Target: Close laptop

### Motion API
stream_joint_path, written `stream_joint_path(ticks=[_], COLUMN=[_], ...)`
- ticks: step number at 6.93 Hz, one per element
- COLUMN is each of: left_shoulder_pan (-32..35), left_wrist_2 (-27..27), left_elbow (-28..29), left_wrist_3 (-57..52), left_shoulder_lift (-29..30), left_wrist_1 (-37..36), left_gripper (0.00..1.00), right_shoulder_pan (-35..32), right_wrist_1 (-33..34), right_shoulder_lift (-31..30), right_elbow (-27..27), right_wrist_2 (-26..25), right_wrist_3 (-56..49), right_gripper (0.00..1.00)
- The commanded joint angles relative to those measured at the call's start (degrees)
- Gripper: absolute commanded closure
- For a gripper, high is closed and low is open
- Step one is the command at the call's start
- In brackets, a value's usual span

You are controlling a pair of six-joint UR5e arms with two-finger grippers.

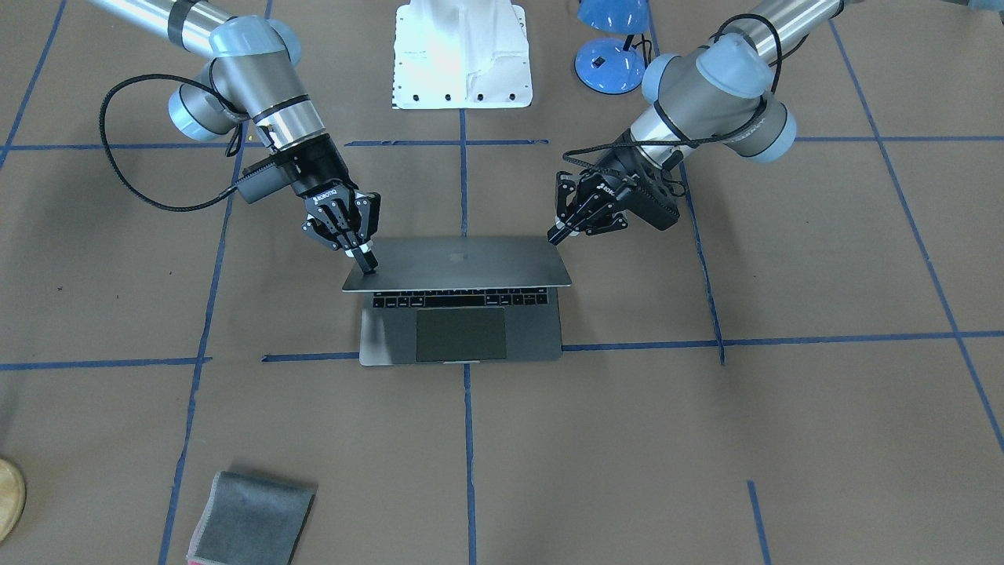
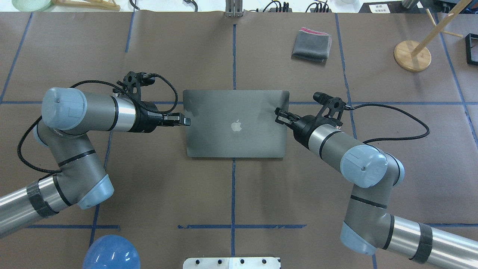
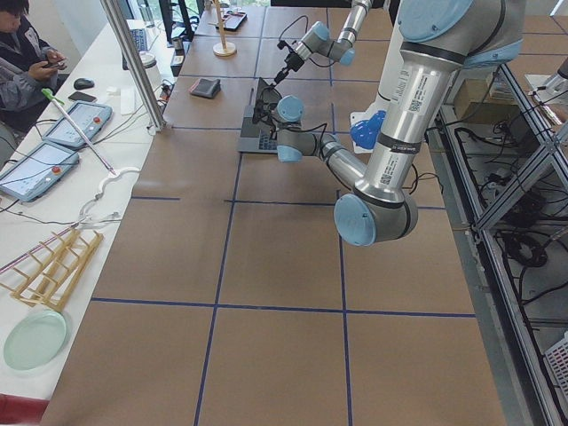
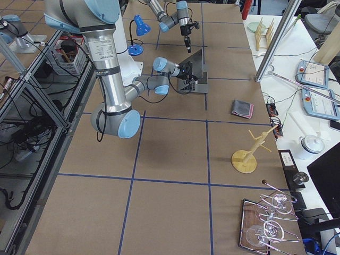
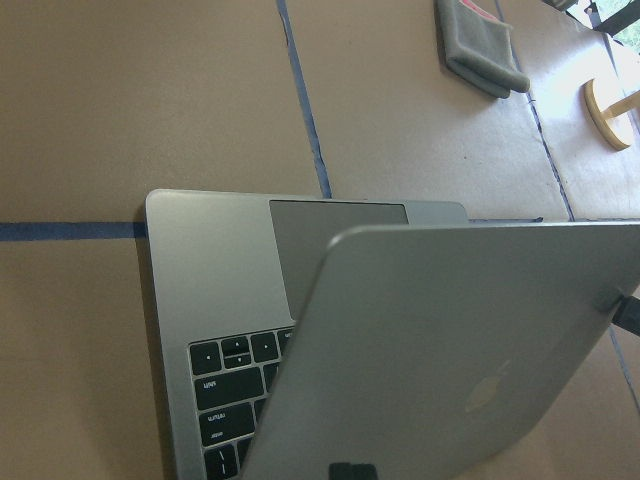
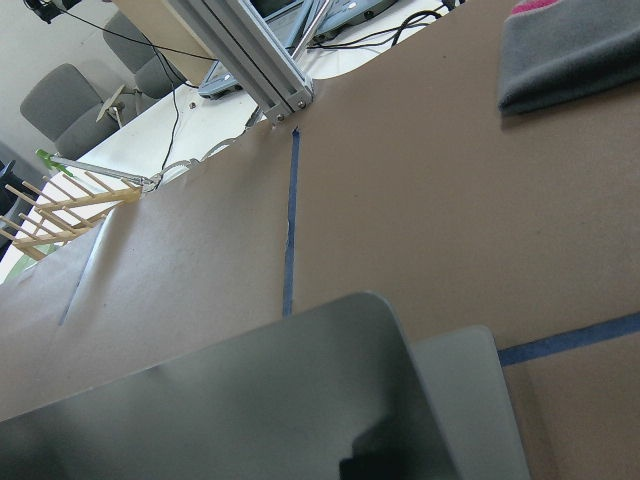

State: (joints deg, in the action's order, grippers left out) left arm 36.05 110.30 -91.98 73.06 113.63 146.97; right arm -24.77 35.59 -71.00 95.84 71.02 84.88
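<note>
The left gripper [image 1: 558, 233] has its two fingers drawn together with nothing between them. Its tips meet the back of the laptop [image 1: 459, 267] at the lid's edge on the robot's left, about midway along it. The right gripper [image 1: 365, 264] is likewise pinched closed and empty. Its tips press down on the lid [image 2: 224, 138] near the opposite edge, on the robot's right.

The laptop sits in the middle of the table [image 1: 784, 431], between the two grippers, with its hinge toward the robot. It is only partly folded. The lid leans well forward over the keyboard [image 1: 459, 299], its grey back and small logo facing up. In the front-facing view only a strip of keys shows, and the trackpad [image 1: 460, 334] lies uncovered.

The left arm [image 2: 86, 110] reaches in from the robot's left with its wrist tilted steeply down and pointing across at the lid's edge. Its elbow is folded back below it in the overhead view. The right arm [image 2: 336, 142] comes in on a slant from the robot's right, wrist angled toward the lid and elbow bent behind it.

A folded grey cloth [image 1: 251, 518] lies well apart, on the far side of the table from the robot. A blue lamp [image 1: 612, 47] stands near the robot's base.
</note>
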Motion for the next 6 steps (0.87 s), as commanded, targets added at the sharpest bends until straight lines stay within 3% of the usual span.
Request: stream_joint_path(ticks=[1, 3, 5, 6], left_shoulder_pan=[0.0, -0.4, -0.7, -0.5], left_wrist_2=[-0.1, -1.0, -1.1, -1.1], left_elbow=[6.3, 11.0, 14.3, 14.0], left_wrist_3=[-0.2, -0.6, -0.7, -0.2], left_shoulder_lift=[3.1, 4.6, 6.2, 7.1], left_wrist_1=[0.1, 0.2, 0.2, 0.2], left_gripper=[1.0, 1.0, 1.0, 1.0], right_shoulder_pan=[-0.5, -0.6, -2.5, -5.2], right_wrist_1=[0.0, 0.0, 0.1, 1.7], right_shoulder_lift=[2.2, 3.9, 4.3, 4.8], right_elbow=[-4.3, -9.1, -9.4, -8.7], right_wrist_2=[1.4, 3.8, 8.8, 14.8], right_wrist_3=[0.0, -0.1, 0.0, 0.0], right_gripper=[0.98, 0.97, 0.96, 0.82])
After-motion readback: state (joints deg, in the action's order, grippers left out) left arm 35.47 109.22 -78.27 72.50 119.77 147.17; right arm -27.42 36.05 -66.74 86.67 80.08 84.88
